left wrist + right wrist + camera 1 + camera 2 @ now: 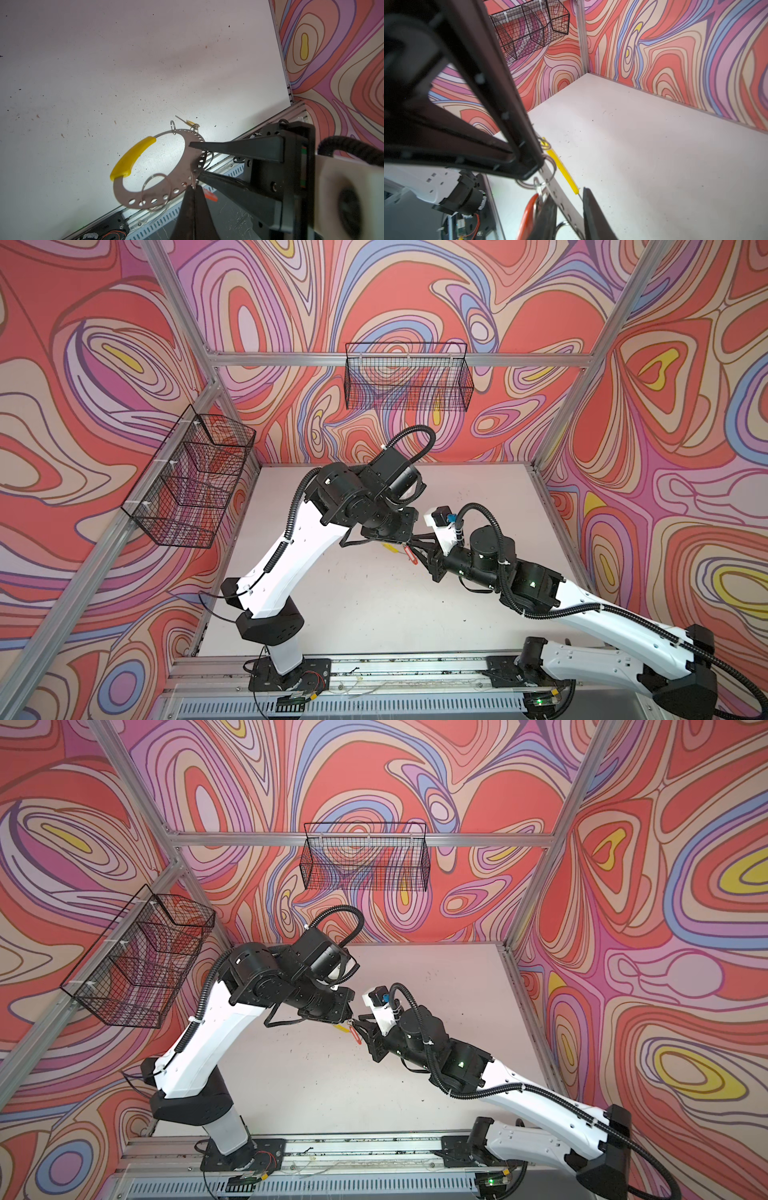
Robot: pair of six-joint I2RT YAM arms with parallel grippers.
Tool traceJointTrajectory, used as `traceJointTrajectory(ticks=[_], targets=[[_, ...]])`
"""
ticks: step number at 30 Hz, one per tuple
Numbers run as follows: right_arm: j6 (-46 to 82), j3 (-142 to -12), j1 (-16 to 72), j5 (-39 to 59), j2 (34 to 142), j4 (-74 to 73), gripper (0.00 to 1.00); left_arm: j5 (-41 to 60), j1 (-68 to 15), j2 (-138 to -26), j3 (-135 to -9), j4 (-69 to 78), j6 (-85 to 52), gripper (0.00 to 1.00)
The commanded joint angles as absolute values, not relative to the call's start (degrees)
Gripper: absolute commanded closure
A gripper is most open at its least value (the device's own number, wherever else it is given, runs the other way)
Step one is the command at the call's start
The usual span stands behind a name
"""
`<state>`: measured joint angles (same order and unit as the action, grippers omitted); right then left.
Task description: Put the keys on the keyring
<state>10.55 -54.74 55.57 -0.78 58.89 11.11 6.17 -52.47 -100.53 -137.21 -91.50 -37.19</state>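
Observation:
The keyring, a flat grey band with holes and a yellow arc, hangs in the air above the table. My left gripper is shut on a small wire split ring at its rim. A red tag shows just behind that spot, its key hidden. The yellow-tagged key hangs from the far rim. My right gripper is open, its fingers narrowly apart with the grey band running between them. The red tag lies outside one finger. In both top views the grippers meet mid-table by the red tag.
A loose large wire ring dangles from the band. Black wire baskets hang on the left wall and the back wall. The white table is ringed by aluminium rails, with the arm bases on the front rail.

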Motion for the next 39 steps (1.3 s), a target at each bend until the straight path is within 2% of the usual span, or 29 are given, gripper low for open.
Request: traceJointTrajectory(ticks=[1, 4, 10, 16, 22, 27, 35, 39], targets=[[9.55, -54.53, 55.46, 3.35, 57.87, 10.46, 0.71, 6.72, -52.6, -98.62, -136.63, -100.89, -35.88, 1.0], [8.57, -55.4, 55.37, 4.34, 57.38, 13.56, 0.64, 5.37, -52.52, -98.35, -136.5, -100.9, -35.82, 1.0], [5.69, -58.73, 55.39, 1.07, 54.23, 21.66, 0.59, 4.7, -52.18, -98.44, -136.41, -100.85, -34.83, 1.0], [6.1, -59.09, 55.37, 7.55, 55.77, 16.75, 0.45, 5.38, -51.97, -98.51, -136.95, -100.55, -34.55, 1.0], [7.31, -60.39, 55.4, 5.31, 61.81, 14.12, 0.43, 5.85, -51.97, -97.93, -136.89, -99.76, -35.01, 1.0], [8.59, -58.62, 55.38, 0.05, 61.63, 12.18, 0.53, 5.64, -51.97, -97.01, -135.66, -99.79, -34.81, 1.0], [9.84, -55.25, 55.37, -5.39, 57.26, 11.42, 0.84, 6.2, -51.95, -95.63, -133.16, -98.14, -34.78, 1.0], [9.76, -54.87, 55.41, -5.08, 56.88, 11.11, 0.92, 6.52, -51.94, -95.45, -132.98, -97.78, -34.67, 1.0]])
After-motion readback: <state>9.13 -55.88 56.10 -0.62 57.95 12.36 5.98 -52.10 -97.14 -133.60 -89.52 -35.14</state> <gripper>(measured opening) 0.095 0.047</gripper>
